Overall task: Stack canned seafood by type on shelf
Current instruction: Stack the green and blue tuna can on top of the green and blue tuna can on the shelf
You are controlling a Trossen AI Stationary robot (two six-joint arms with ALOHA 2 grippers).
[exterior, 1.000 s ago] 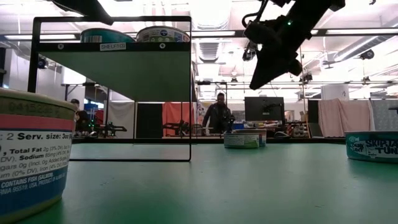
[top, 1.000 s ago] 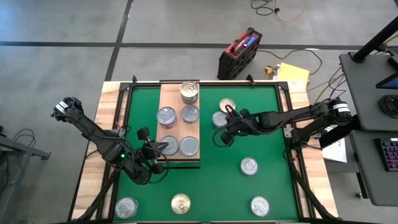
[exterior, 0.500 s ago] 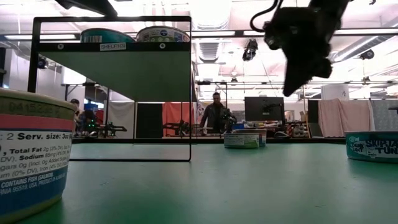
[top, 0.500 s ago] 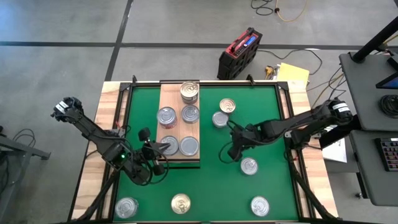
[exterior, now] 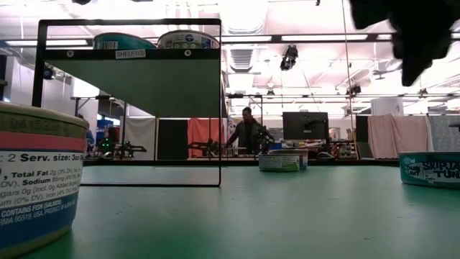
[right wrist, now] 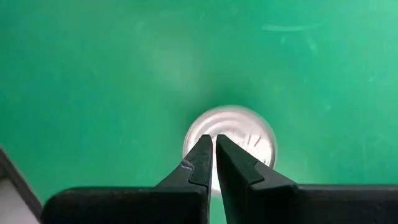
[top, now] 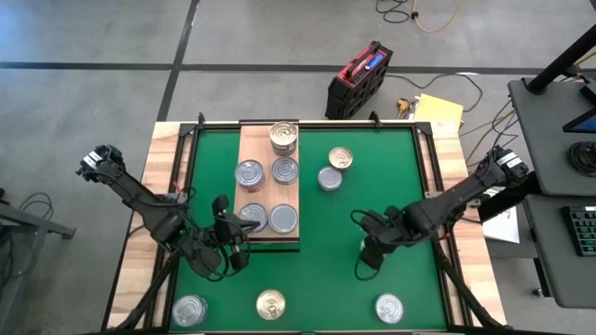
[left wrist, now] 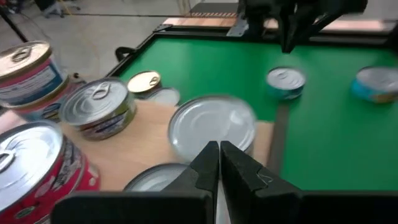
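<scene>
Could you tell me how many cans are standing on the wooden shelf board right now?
At least 6 on the shelf: two stacked far-end cans, two mid-board, two at the near end, the latter partly covered by the left gripper. Stacked cans beneath may be hidden.

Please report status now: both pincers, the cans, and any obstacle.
Left pincer shut, empty, at shelf near edge. Right pincer shut, empty, directly above a silver-lid can on the mat. At least six cans on shelf. No obstacle seen.

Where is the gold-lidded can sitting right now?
In the high view the gold-lidded can sits on the green mat's near edge, between two silver-lidded cans.
</scene>
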